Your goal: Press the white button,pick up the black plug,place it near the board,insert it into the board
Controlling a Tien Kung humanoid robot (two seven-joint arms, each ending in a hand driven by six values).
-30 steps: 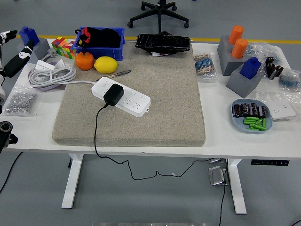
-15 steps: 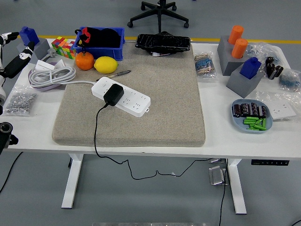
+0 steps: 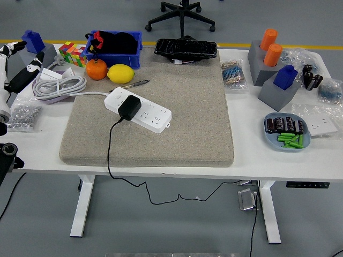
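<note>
We see the black square plug point(image 3: 129, 107) seated in the long white power board point(image 3: 138, 110), which lies slantwise on the beige felt mat point(image 3: 177, 123) covering the white bench point(image 3: 252, 155). Our left hand point(image 3: 19, 64) hovers at the bench's far-left edge, well apart from the board; its fingers are spread.

The black plug point(image 3: 129, 108) sat plugged into the white power strip point(image 3: 138, 110) on the beige mat point(image 3: 182, 107), while the left hand point(image 3: 16, 64) hovered at the table's point(image 3: 252, 155) far-left edge, fingers loose.
</note>
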